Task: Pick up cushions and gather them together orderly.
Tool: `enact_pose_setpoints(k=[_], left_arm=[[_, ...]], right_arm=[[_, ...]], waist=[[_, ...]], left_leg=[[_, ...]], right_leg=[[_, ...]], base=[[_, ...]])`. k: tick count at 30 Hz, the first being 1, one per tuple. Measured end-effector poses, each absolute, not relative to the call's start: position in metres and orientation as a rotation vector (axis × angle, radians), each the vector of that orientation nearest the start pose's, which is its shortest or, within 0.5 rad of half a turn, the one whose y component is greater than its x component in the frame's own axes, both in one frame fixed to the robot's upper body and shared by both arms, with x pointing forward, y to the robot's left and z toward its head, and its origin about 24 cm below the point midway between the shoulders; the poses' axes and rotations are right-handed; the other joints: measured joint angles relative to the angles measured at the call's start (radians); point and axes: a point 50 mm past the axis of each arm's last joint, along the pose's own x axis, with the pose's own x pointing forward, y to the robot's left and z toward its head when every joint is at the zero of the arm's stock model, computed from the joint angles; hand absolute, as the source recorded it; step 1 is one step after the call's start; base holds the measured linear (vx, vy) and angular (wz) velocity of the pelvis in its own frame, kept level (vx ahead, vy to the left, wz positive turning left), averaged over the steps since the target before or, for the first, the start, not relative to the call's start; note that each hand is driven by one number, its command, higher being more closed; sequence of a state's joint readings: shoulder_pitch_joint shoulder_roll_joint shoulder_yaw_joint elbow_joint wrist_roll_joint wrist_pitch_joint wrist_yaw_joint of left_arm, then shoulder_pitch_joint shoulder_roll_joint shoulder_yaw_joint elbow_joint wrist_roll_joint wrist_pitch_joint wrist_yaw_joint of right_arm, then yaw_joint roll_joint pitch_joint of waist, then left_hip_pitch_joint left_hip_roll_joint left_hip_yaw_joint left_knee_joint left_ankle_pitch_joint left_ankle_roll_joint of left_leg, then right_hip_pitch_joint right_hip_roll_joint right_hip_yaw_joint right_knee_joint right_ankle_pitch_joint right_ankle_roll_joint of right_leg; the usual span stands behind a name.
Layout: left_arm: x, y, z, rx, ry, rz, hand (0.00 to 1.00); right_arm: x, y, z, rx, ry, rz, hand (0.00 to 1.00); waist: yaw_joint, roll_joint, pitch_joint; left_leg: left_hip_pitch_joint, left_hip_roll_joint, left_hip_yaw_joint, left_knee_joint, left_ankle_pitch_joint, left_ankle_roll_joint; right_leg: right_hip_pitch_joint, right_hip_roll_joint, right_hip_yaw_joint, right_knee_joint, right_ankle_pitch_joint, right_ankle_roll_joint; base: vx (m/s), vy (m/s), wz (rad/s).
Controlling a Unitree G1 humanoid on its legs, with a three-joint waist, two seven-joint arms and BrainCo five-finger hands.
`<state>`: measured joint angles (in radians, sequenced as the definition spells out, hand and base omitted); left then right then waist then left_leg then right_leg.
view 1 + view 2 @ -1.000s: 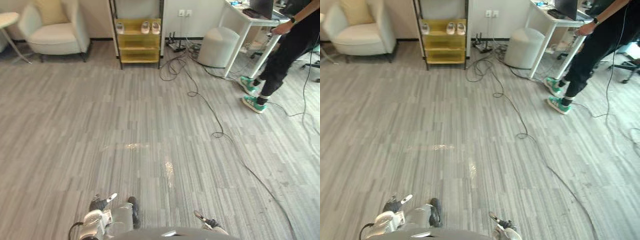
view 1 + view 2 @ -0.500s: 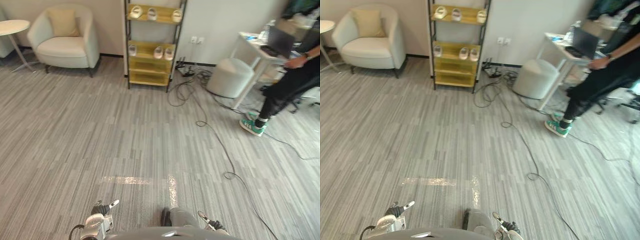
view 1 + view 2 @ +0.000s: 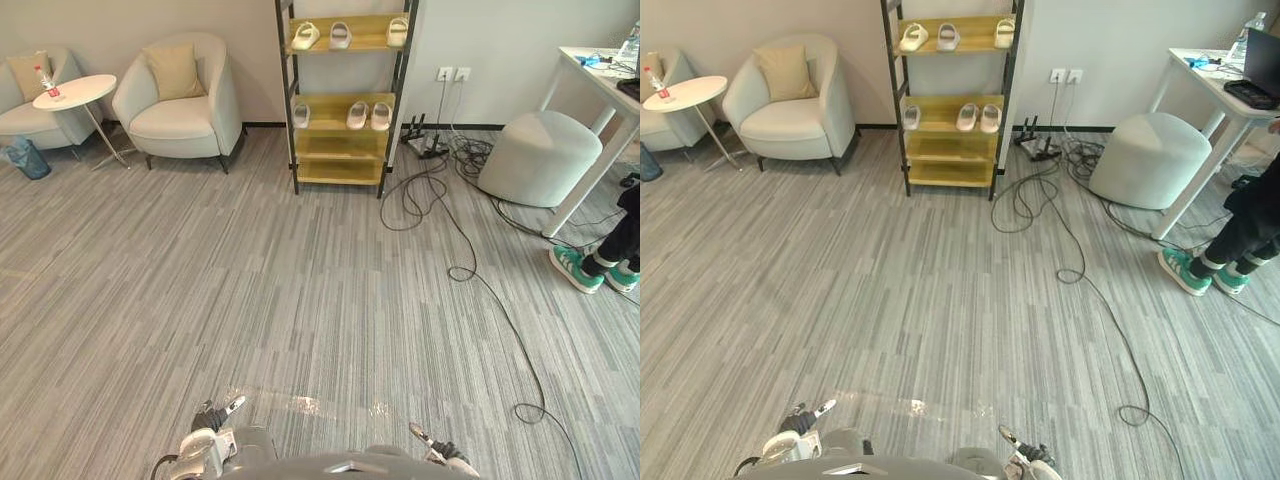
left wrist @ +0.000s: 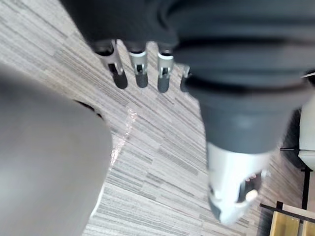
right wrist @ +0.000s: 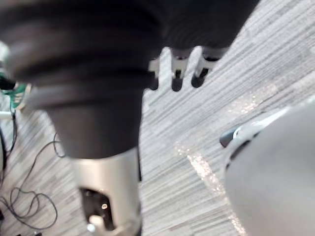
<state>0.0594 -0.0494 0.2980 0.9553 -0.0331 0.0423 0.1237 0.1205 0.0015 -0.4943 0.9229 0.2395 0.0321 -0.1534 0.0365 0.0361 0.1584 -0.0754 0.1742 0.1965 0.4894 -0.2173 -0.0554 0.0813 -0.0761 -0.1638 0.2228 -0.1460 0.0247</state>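
On the armchair [image 3: 182, 118], 1 tan cushion [image 3: 173, 70], left hand [image 3: 208, 417] slack-fingered.

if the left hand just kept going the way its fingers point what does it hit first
Probably the floor: the left hand is open and aims down at it with nothing in between, though depth is hard to judge.

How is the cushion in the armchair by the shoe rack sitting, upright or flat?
Upright: the beige cushion stands on the seat of the armchair, leaning against its backrest.
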Motion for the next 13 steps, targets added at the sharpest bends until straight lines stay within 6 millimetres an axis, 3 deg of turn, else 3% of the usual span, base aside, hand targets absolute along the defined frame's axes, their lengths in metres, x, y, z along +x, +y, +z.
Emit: enact_pose_setpoints(k=[1, 2, 3, 4, 8, 13], left_arm=[[0.112, 0.179, -0.156, -0.152, 1.063, 0.391, 0.00], [0.110, 0.175, -0.158, -0.143, 1.073, 0.375, 0.00], [0.110, 0.176, -0.157, -0.146, 1.069, 0.378, 0.00], [0.112, 0.182, -0.156, -0.124, 1.062, 0.378, 0.00], [0.104, 0.197, -0.158, -0.077, 1.091, 0.392, 0.00], [0.102, 0.197, -0.159, -0.074, 1.098, 0.388, 0.00]], right_arm=[[0.077, -0.226, -0.156, 0.370, 1.027, -0.760, 0.00], [0.076, -0.228, -0.155, 0.364, 1.025, -0.765, 0.00], [0.077, -0.227, -0.156, 0.366, 1.030, -0.761, 0.00], [0.077, -0.221, -0.157, 0.371, 1.042, -0.746, 0.00], [0.075, -0.199, -0.161, 0.415, 1.070, -0.717, 0.00], [0.071, -0.199, -0.162, 0.417, 1.079, -0.722, 0.00]], waist=[[0.001, -0.007, 0.001], [0.001, 0.004, -0.004], [0.004, -0.003, -0.002], [0.008, -0.020, -0.015], [0.002, -0.086, -0.052], [0.011, -0.088, -0.059]], left_leg=[[0.014, -0.030, -0.019, -0.125, 0.024, -0.012], [0.035, -0.052, -0.054, -0.247, 0.137, -0.016], [0.042, -0.057, -0.054, -0.245, 0.155, -0.020], [0.059, -0.083, -0.029, -0.255, 0.151, 0.000], [0.111, -0.153, 0.008, -0.324, 0.140, 0.028], [0.154, -0.172, 0.012, -0.375, 0.146, 0.038]], right_leg=[[0.003, -0.023, 0.001, 0.006, -0.010, 0.022], [-0.001, -0.026, 0.011, 0.020, -0.027, 0.052], [-0.002, -0.029, 0.021, 0.029, -0.036, 0.066], [0.003, -0.052, 0.052, 0.027, -0.038, 0.068], [0.030, -0.108, 0.098, -0.034, -0.018, 0.069], [0.062, -0.114, 0.097, -0.070, 0.005, 0.062]], base=[[0.23, 0.261, 0.13], [0.18, 0.249, 0.03], [0.17, 0.257, -0.12], [0.17, 0.266, -0.24], [0.16, 0.218, -0.22], [0.08, 0.081, 0.00]])
